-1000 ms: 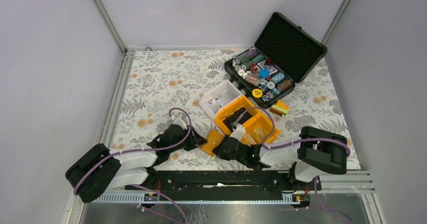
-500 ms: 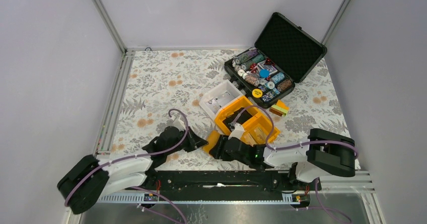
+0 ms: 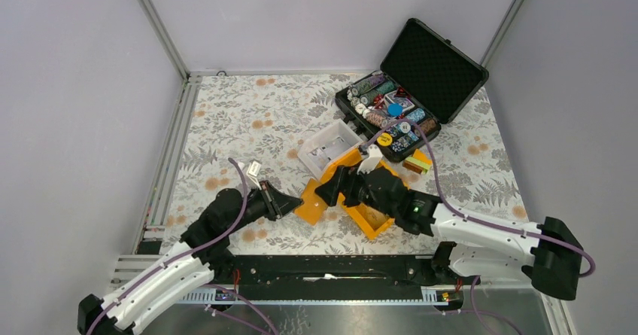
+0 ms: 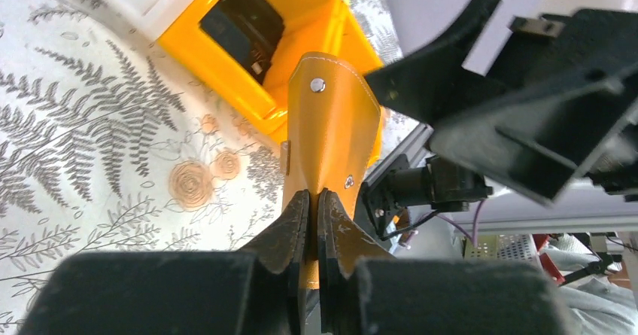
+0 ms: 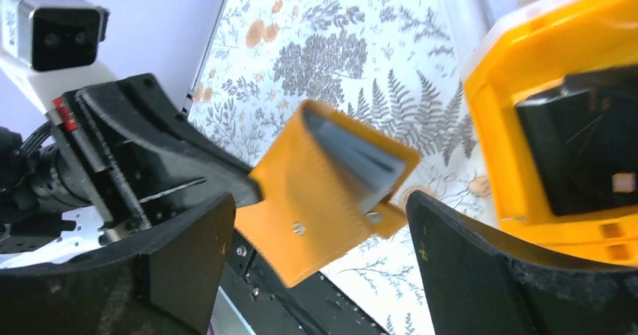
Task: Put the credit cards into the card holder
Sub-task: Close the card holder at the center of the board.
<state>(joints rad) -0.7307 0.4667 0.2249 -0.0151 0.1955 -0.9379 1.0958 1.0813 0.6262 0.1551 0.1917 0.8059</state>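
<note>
My left tool (image 4: pixel 312 199) is clamped on just one edge of the card holder (image 4: pixel 331 124); my right tool (image 5: pixel 322 199) stands apart either side of it. A nudge could twist it loose.

Lab enclosure: blank walls (image 3: pixel 68 86), aluminium frame (image 3: pixel 156 25)

In the left wrist view, you lose the near edge of the card holder (image 4: pixel 331 135) between the pressed-together fingers of the left gripper (image 4: pixel 313 199). In the right wrist view its pale inner pocket is blurred, so you cannot tell whether anything is tucked inside, and the orange bin (image 5: pixel 511 117) runs off the right edge. From above, the right arm (image 3: pixel 481 226) covers much of that bin.
</note>
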